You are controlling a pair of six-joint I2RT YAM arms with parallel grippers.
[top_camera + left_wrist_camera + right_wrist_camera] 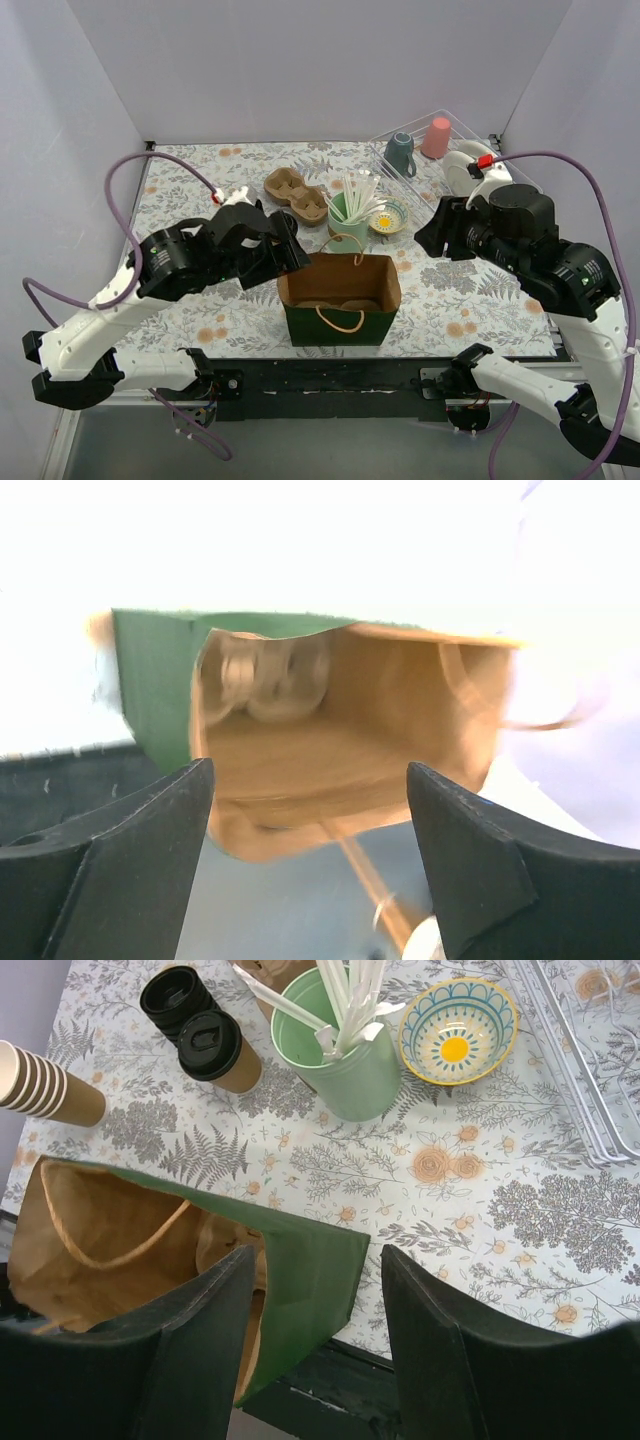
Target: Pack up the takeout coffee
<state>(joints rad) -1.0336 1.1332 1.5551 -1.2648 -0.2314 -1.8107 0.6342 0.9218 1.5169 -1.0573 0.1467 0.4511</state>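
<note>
1. The left gripper (pixel 310 780) hangs at the left rim of the bag, its fingers spread wide with nothing between them.
2. A stack of brown paper cups (pixel 45 1085) stands upright on the tabletop (pixel 470 300), left of the bag's mouth.
3. A ribbed black stack of lids (pixel 178 998) stands farther back, toward the middle of the tabletop.
4. The takeout coffee (pixel 218 1052) stands upright with its lid on, just beside the lid stack and left of the green cup. It is outside the bag, and the left arm hides it from the top camera.
5. A pulp carrier (pixel 297 196) lies behind the green cup, its pockets facing up and bare.
6. The bag (pixel 340 300), green outside and brown inside, stands open at the middle of the near edge. What looks like a second pulp carrier lies on its bottom.
7. The green cup (pixel 350 215), just beyond the bag, holds a bunch of white straws (pixel 358 192).
8. A small yellow and blue bowl (pixel 388 217) sits just right of it.
9. The right gripper (pixel 318 1260) hovers above the bag's right side, fingers apart and holding nothing.
10. A clear bin (pixel 470 135) at the far right corner holds a teal mug (pixel 400 152) and a pink cup (pixel 436 137).
</note>
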